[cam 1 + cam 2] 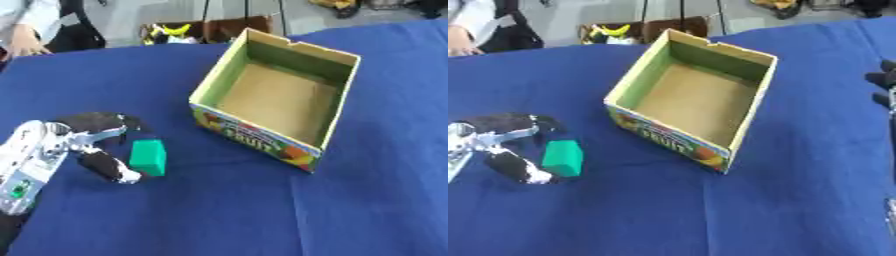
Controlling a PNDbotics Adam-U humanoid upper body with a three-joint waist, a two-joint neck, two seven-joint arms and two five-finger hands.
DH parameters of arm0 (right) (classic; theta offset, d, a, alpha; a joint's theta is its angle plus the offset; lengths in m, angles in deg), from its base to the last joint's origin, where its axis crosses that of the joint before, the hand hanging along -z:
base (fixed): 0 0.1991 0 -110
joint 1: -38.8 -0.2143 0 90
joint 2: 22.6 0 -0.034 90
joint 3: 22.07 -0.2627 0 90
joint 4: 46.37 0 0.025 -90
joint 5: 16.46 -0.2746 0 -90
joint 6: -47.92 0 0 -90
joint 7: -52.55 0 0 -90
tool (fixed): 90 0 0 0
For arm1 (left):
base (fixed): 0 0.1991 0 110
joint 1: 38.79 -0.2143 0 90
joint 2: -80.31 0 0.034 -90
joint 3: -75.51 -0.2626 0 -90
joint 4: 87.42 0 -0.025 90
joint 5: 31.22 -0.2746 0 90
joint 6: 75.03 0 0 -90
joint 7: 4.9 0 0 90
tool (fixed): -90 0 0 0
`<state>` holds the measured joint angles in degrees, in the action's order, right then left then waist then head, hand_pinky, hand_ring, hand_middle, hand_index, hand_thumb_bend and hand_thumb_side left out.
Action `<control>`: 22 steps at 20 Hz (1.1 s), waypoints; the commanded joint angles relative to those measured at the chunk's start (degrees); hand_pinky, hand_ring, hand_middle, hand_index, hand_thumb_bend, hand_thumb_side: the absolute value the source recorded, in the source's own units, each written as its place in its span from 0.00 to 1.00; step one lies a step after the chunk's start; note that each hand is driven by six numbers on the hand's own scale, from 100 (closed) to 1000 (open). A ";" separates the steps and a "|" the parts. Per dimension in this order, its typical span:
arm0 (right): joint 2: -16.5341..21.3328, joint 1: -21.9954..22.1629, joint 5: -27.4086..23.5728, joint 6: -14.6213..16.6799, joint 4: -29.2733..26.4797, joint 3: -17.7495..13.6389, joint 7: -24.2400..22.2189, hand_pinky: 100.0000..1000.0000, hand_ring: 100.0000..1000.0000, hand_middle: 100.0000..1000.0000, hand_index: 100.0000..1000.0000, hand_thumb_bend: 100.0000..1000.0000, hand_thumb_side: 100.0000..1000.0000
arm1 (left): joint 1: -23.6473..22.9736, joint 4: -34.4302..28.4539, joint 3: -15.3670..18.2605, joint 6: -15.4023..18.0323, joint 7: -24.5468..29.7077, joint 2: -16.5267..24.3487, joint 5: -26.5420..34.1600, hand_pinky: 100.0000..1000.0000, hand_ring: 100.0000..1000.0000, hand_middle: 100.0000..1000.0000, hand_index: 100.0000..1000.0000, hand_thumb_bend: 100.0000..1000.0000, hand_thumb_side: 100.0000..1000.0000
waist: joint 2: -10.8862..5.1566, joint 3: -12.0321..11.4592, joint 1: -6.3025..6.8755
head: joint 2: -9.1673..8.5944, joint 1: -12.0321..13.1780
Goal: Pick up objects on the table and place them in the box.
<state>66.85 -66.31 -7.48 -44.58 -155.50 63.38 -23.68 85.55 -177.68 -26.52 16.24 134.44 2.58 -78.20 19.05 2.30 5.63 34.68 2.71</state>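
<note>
A green block (149, 156) stands on the blue cloth at the left. My left hand (61, 142) lies just left of it, open. Its dark fingers (101, 121) reach past the block's far side and its thumb (109, 167) lies at the near side, so the block sits in the mouth of the hand. I cannot tell whether they touch it. The open cardboard box (254, 134) with a fruit print stands in the middle, right of the block, and its inside shows only bare brown floor. A dark part of my right hand (885, 80) shows at the right edge.
The blue table cloth (219, 215) spreads wide in front of and to the right of the box. Beyond the far table edge stands a brown carton (219, 27) with yellow things. A person's sleeve and hand (22, 42) show at the far left corner.
</note>
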 commanded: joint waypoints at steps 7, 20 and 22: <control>1.10 -0.35 -0.14 0.03 -0.52 -0.31 -0.11 0.85 0.88 0.71 0.88 0.00 1.00 | 1.30 0.19 0.60 -1.04 2.62 0.19 -2.25 0.44 0.64 0.84 0.91 0.45 0.55 | -0.59 0.28 -0.22 | -0.85 0.26; 1.02 -0.30 -0.16 -0.01 -0.56 -0.61 0.11 0.85 0.88 0.71 0.87 0.00 1.00 | 1.44 2.34 -0.14 -0.43 2.63 -1.14 -1.40 0.35 0.53 0.74 0.86 0.39 0.51 | -0.22 0.57 -0.26 | -1.17 0.57; 1.03 -0.32 -0.15 -0.01 -0.57 -0.66 0.15 0.85 0.88 0.71 0.87 0.00 1.00 | 1.47 2.50 -0.11 -0.45 2.63 -1.28 -1.26 0.33 0.51 0.68 0.84 0.34 0.51 | -0.18 0.60 -0.27 | -1.15 0.58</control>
<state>66.85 -66.29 -7.51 -44.64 -155.50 63.28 -23.73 87.01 -175.75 -26.29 15.65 136.83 0.95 -79.72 19.61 2.86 5.63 34.13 3.10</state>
